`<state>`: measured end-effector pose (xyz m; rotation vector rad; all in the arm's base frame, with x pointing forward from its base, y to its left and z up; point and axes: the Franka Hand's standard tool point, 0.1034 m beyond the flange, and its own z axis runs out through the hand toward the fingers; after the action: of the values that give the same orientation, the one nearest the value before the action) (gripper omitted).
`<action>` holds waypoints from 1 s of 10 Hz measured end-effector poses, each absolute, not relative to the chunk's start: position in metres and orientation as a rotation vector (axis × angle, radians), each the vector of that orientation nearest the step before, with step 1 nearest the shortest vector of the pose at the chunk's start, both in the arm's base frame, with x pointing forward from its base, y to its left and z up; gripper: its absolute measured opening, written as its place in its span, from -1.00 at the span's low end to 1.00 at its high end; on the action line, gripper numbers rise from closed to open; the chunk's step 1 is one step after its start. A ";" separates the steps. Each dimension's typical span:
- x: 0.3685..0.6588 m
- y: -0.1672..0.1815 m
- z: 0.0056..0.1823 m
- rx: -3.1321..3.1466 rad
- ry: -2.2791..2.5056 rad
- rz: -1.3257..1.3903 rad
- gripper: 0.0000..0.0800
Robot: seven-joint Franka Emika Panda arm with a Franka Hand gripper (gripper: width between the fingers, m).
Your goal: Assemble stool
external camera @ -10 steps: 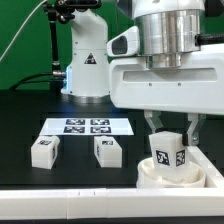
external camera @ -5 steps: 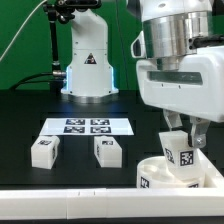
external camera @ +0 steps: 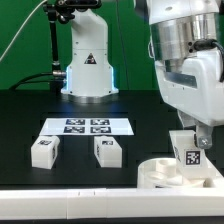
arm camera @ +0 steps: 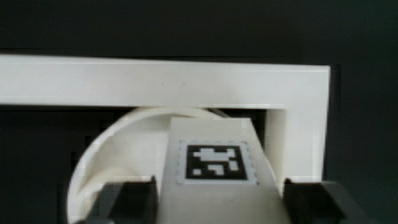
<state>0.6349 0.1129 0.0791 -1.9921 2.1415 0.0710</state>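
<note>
My gripper is shut on a white blocky stool leg with a square tag, at the exterior view's right. The leg leans slightly and its lower end sits in or on the round white seat; I cannot tell how deep. In the wrist view the leg lies between the two dark fingers, with the seat's curved ring beside it. Two more tagged legs stand loose on the black table, to the exterior view's left of the seat.
The marker board lies flat behind the loose legs. A white border rail runs along the front edge and also shows in the wrist view, bending down one side. A white robot base stands at the back.
The arm has swung toward the exterior view's right and tilted, carrying the held leg with it. The seat has turned or shifted under it. The two loose legs have not moved.
</note>
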 end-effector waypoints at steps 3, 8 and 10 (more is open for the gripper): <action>0.635 0.114 0.081 -2.013 2.111 0.071 0.39; 0.639 0.118 0.096 -2.249 1.826 0.013 0.62; 0.639 0.118 0.096 -2.346 1.699 -0.006 0.62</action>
<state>0.6388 0.1177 0.0961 -2.3457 1.6991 -0.0060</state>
